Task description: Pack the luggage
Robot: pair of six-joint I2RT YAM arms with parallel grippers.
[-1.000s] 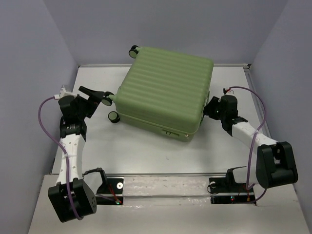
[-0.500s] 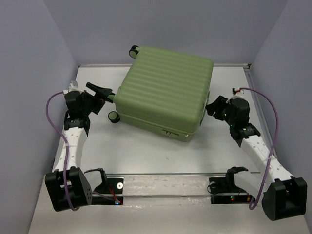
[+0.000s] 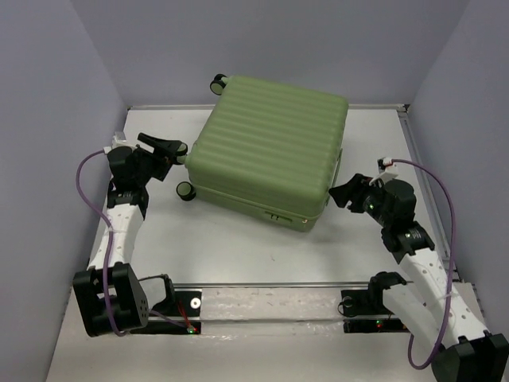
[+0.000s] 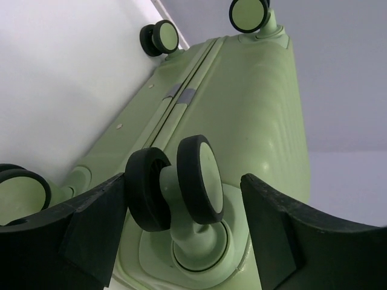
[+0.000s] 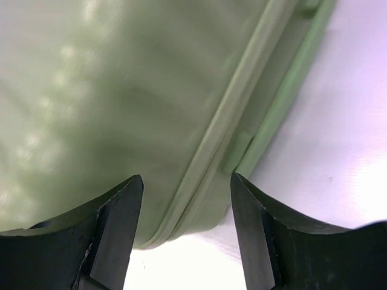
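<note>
Left pincer, top view: we saw the left gripper (image 3: 176, 151) with its fingers spread, set at the wheel end of the luggage (image 3: 270, 147).
Right pincer, top view: the right gripper (image 3: 339, 193) likewise stood with its fingers apart, close by the near right corner of the shell. We could not tell whether it touched.
Luggage, top view: it lay flat and shut on the table (image 3: 238, 247), ribbed face up, between the two arms.
Long axis, top view: it ran across the table from left to right. The wheels pointed toward the left arm and the wheelless end toward the right arm. The long side with the small latch (image 3: 276, 216) faced the arm bases.
Left wrist view: a twin caster (image 4: 175, 187) sat between the spread fingers (image 4: 91, 229) with a gap showing only on the right side, so nothing was clamped. The green shell stretched away ahead of the pincer.
Right wrist view: the picture was blurred. The parted fingers (image 5: 109, 241) framed the shell's corner and its closing seam (image 5: 224, 139), with bare table to the right.
Nearer arm: we judged the left nearer, since the caster already lay inside its span. The right only faced a corner.
Coming move: we judged that it turned on the caster. That caster sat at the shell's wheel end, so the left pincer would have to close on it there.
</note>
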